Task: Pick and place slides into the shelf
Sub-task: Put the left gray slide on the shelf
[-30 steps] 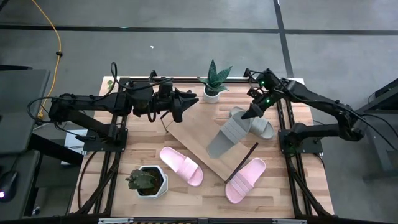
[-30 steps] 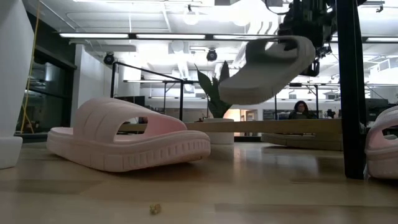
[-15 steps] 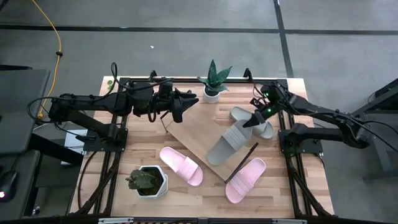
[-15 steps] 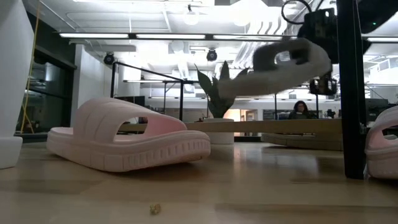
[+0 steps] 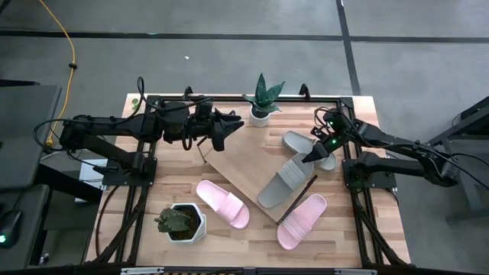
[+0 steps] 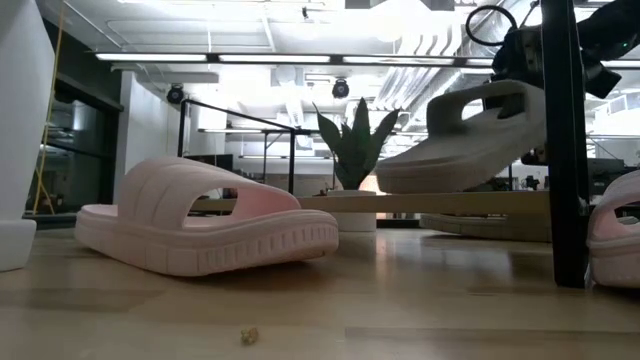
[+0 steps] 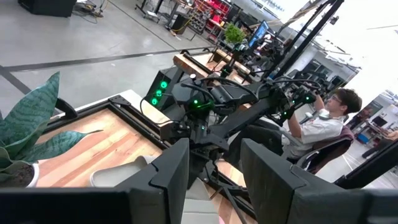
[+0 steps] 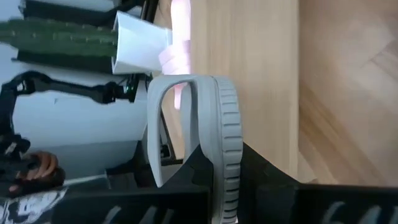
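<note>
My right gripper (image 5: 312, 157) is shut on a light grey slide (image 5: 283, 183) that slants over the right part of the shelf (image 5: 241, 164), a light-wood board lying askew mid-table. In the low view the slide (image 6: 470, 135) has its toe end raised. A second grey slide (image 5: 299, 142) lies flat at the shelf's far right, partly under the gripper. Two pale pink slides lie sole-down on the tabletop, one (image 5: 223, 203) near the shelf's near side and one (image 5: 302, 220) to its right. My left gripper (image 5: 238, 121) is open and empty above the shelf's far left corner. My right gripper pinches the grey slide's sole at its toe end (image 8: 227, 163) between its two fingers, one on the footbed side and one on the underside. The fingers come slanting down from the table's far right, along the slide. The heel end (image 6: 392, 182) is down at the shelf board; whether it touches it, I cannot tell.
A spiky plant in a white pot (image 5: 262, 101) stands at the far edge beyond the shelf. A cactus in a white pot (image 5: 180, 222) stands near the front left. A black wire end frame (image 5: 298, 200) crosses the shelf's right end. Black frame posts flank the table.
My right gripper has gone down and toward the table's near edge with the grey slide. The slide has tipped from hanging steeply to a shallower slant, and its heel end has come down onto or just above the shelf board.
</note>
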`<state>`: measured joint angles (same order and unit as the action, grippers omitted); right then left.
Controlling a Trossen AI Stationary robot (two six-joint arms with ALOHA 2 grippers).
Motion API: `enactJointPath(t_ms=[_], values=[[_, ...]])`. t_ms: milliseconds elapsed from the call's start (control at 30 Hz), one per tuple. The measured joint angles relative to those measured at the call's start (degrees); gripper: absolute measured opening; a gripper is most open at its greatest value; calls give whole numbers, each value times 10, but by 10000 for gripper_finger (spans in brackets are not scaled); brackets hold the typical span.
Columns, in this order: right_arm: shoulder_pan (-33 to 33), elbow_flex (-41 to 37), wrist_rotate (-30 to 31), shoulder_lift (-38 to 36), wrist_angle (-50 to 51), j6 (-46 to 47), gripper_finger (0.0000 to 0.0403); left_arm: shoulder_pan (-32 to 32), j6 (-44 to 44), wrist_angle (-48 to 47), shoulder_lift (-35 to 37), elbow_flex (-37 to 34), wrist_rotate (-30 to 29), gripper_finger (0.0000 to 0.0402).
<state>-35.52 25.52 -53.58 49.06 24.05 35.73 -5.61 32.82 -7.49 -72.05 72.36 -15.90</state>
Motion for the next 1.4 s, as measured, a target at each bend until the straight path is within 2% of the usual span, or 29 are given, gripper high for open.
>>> enactJointPath(t_ms=[367, 733, 1400], values=[[52, 0, 55, 6, -3, 3, 5, 0, 0, 0, 0, 0, 0, 136], [89, 0, 83, 58, -38, -11, 5, 0, 0, 0, 0, 0, 0, 136], [89, 0, 107, 76, -12, -102, 5, 0, 4, 1, 0, 0, 0, 136]])
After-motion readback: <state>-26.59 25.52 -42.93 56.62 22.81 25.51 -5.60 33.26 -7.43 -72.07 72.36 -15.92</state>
